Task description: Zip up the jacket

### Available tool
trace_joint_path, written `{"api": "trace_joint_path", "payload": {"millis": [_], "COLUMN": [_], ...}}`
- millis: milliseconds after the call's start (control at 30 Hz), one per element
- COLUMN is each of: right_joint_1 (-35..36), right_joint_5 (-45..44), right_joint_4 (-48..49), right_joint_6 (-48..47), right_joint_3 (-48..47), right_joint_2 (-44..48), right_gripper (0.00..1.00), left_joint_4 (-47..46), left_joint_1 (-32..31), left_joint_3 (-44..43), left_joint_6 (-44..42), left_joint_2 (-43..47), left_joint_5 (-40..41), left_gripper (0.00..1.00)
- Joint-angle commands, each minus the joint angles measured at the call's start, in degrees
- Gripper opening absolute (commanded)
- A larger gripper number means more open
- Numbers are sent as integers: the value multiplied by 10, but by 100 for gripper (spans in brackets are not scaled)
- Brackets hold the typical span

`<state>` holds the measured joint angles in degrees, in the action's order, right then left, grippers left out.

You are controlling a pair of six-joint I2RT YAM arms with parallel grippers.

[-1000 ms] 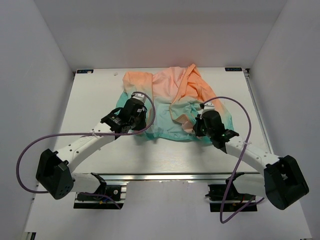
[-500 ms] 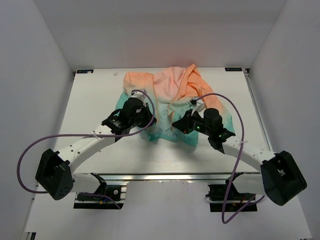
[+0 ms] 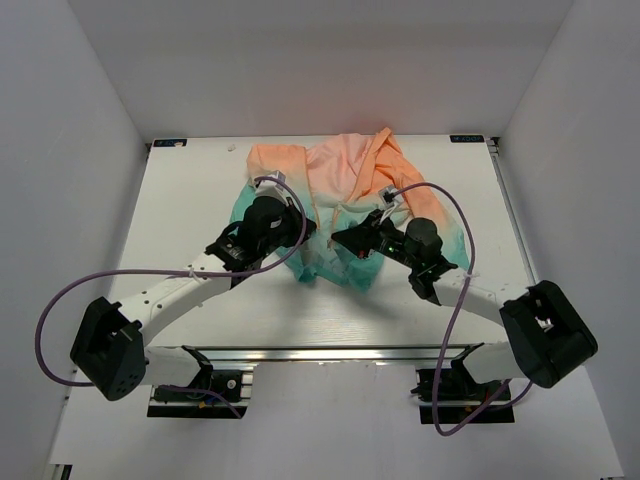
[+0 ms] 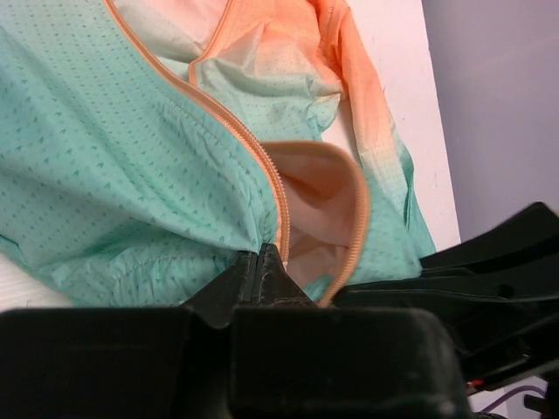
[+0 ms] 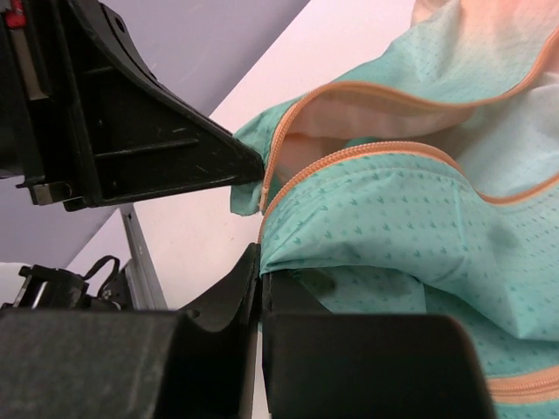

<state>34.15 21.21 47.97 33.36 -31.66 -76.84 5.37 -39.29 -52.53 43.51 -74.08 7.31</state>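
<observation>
The jacket (image 3: 350,175) lies on the table, peach-orange at the far side and teal toward me, with its front open. My left gripper (image 3: 302,238) is shut on the teal hem beside the orange zipper (image 4: 236,131); in the left wrist view its tips (image 4: 265,253) pinch that edge. My right gripper (image 3: 340,240) is shut on the hem of the other front panel, and its tips (image 5: 260,262) clamp the teal fabric (image 5: 402,209) just under the zipper tape. The two grippers sit close together, with the left one's finger (image 5: 236,166) showing in the right wrist view.
The white table (image 3: 190,200) is boxed in by grey walls at the left, right and back. An aluminium rail (image 3: 330,353) runs along the near edge between the arm bases. Purple cables (image 3: 60,300) loop off both arms.
My right gripper has swung left, dragging its teal front panel toward the left gripper. My left gripper has shifted a little right. Both stay shut on the hem.
</observation>
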Motion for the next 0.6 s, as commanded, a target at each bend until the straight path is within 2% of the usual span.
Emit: {"api": "trace_joint_path", "payload": {"millis": [0,567], "right_joint_1": [3,3], "right_joint_5": [21,17], "right_joint_4": [70,47], "right_joint_6": [19,16], "right_joint_3": [-24,-70], "right_joint_2": [-28,-58], "right_gripper": [0,0], "left_joint_4": [-44,-49], "left_joint_1": [-6,-10], "left_joint_3": [13,7], "left_joint_6": [-1,-28], "left_joint_2": [23,10], "left_joint_5": [9,10], "left_gripper": [0,0]}}
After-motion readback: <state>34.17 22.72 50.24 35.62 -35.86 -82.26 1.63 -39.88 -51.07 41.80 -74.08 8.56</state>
